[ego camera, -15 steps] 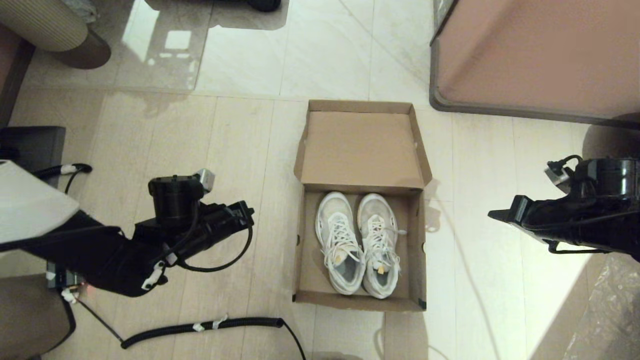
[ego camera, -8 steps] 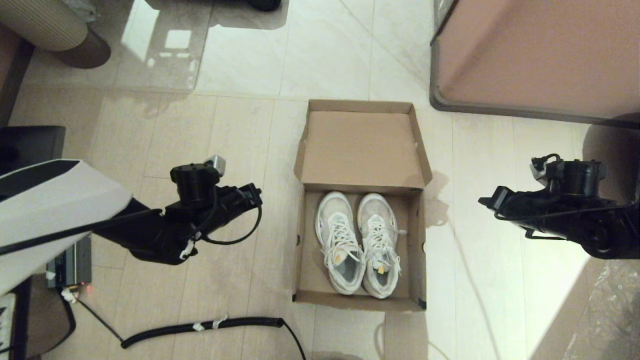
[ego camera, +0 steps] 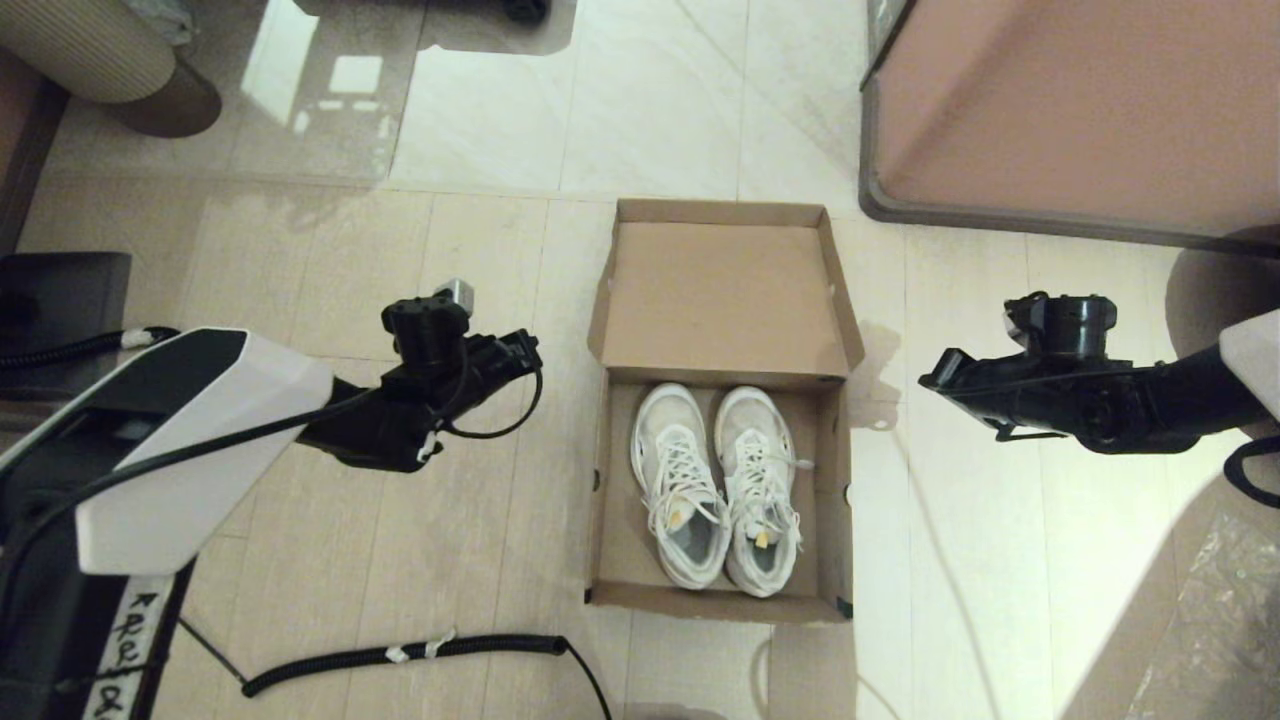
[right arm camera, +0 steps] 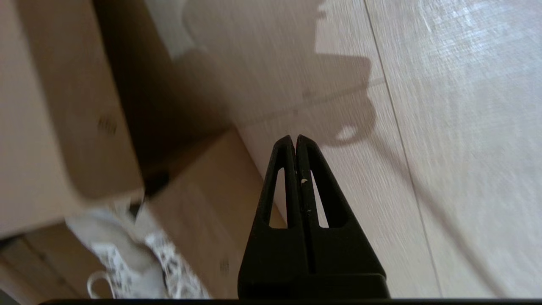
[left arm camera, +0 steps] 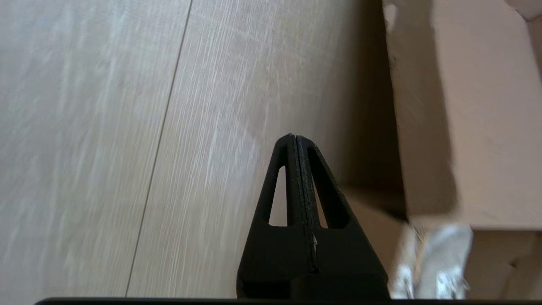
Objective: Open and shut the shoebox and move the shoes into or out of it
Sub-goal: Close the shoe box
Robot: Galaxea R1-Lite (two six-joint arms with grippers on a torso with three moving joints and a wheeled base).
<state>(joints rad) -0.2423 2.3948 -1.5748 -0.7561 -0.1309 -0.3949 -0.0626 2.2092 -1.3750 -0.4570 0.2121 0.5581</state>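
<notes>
The brown cardboard shoebox [ego camera: 603, 480] stands open on the floor in the middle of the head view, its lid [ego camera: 722, 290] folded back on the far side. Both white lace-up shoes [ego camera: 715, 480] lie side by side inside it, toes toward the lid. My left gripper [ego camera: 530, 350] hovers left of the box, shut and empty, about level with the lid hinge. My right gripper [ego camera: 930, 380] hovers right of the box, also shut and empty. In the left wrist view the shut gripper [left arm camera: 293, 137] points along the floor beside the lid [left arm camera: 478, 106]. The right gripper [right arm camera: 295, 139] points past the box wall [right arm camera: 203, 190].
A coiled black cable [ego camera: 400, 655] lies on the floor near the front left. A pink padded piece of furniture [ego camera: 1080, 110] fills the far right. A ribbed beige object [ego camera: 90, 50] sits far left, a dark block [ego camera: 60, 290] at the left edge, and crinkled plastic [ego camera: 1220, 620] at the front right.
Both arms have swung forward and inward toward the sides of the shoebox. The box and the shoes have stayed where they were.
</notes>
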